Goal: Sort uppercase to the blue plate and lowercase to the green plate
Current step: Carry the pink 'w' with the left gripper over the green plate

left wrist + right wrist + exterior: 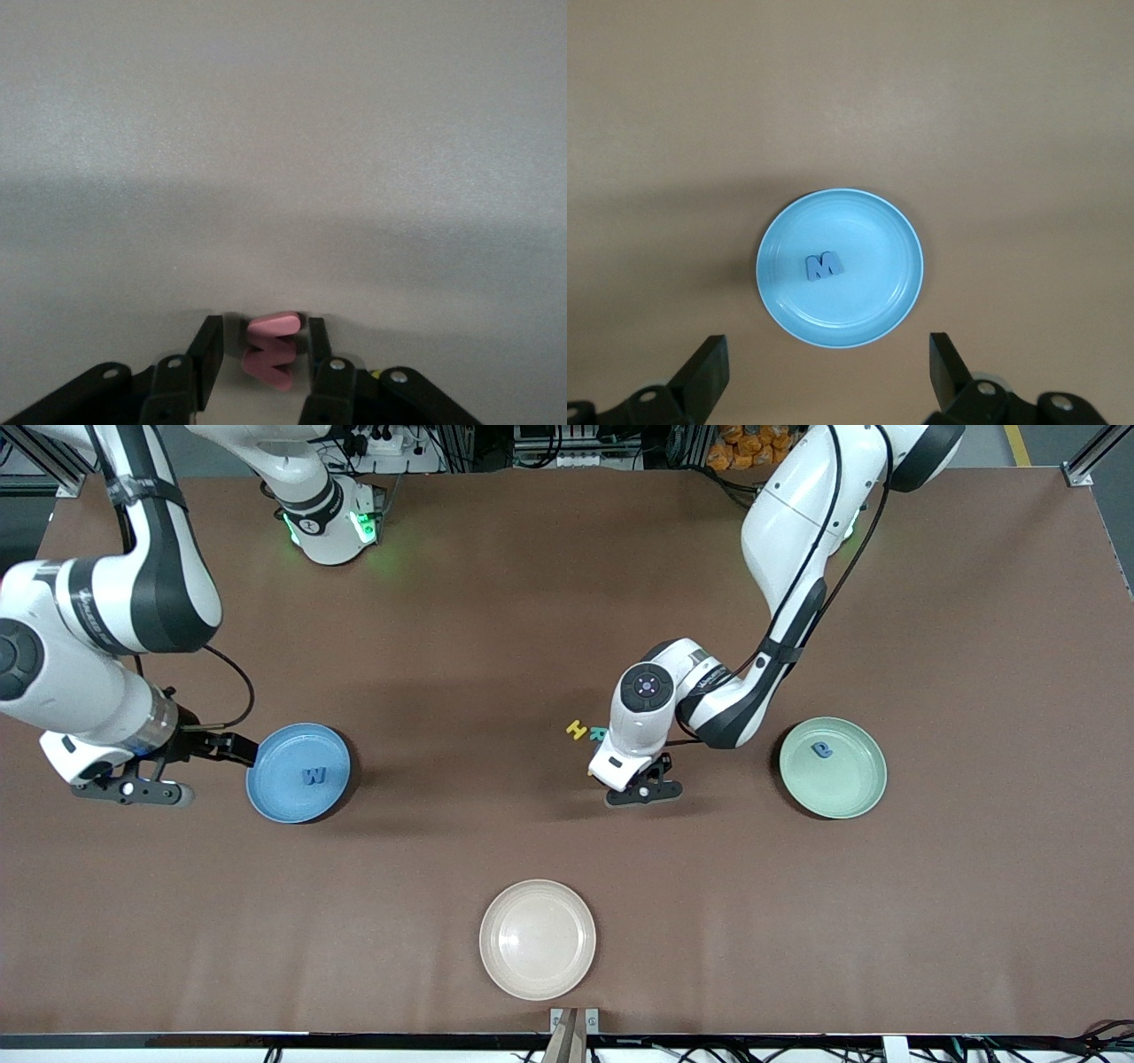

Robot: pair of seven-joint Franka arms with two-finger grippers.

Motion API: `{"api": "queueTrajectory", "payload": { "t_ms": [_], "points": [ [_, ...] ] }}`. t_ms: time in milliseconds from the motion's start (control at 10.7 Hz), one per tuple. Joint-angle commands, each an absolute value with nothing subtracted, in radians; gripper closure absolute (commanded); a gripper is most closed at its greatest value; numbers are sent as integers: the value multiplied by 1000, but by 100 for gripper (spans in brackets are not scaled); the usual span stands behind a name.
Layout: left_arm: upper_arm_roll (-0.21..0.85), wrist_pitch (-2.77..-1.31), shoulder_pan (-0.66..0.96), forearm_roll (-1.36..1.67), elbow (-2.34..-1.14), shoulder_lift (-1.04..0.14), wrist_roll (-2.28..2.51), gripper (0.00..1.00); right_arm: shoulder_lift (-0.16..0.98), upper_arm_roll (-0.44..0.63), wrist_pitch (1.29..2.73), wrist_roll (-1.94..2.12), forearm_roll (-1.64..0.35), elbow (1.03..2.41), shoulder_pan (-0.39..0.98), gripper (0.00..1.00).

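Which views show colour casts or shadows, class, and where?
Left wrist view: table looks washed-out grey, a shadow band crosses it, red m looks pink between the left gripper fingers. Right wrist view: blue plate evenly lit. Front view: green light glows at the right arm's base.

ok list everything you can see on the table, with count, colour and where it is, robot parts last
blue plate: one, light blue, toward the right arm's end
W: one, blue, on the blue plate
green plate: one, pale green, toward the left arm's end
blue letter: one, on the green plate
cream plate: one, nearest the front camera
H: one, yellow, on the table beside the R
R: one, green
pink letter: one, between the left gripper's fingers
left gripper: part open around the pink letter
right gripper: open, above the blue plate
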State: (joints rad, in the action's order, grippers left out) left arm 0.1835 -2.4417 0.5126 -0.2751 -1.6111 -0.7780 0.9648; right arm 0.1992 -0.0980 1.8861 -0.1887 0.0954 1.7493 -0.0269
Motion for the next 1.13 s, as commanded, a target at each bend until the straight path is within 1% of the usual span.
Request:
{"api": "queueTrajectory", "payload": {
  "t_ms": [0,94,281,563,750,844,1032],
  "points": [
    [170,-2444,529,-310,-1592,-796,1002,55,146,-95,1861,-184,45,1770,-28,0],
    [170,-2444,529,-313,-1592,-796,1002,56,144,-97,1859,-184,19,1769,-32,0],
    [170,-2444,528,-325,-1594,-796,1002,65,146,-97,1858,-184,-12,1766,-35,0],
    [170,-2444,526,-337,-1594,-795,1000,88,111,-97,1826,-184,-12,1758,-43,0],
    [172,-2444,519,-342,-1594,-792,991,98,68,-95,1801,-181,-3,1756,-52,0],
    [172,-2438,509,-342,-1592,-779,983,100,55,-94,1778,-181,0,1744,-54,0],
    [170,-2392,482,-344,-1594,-759,936,100,51,-94,1746,-178,2,1714,-54,0]
  ]
}}
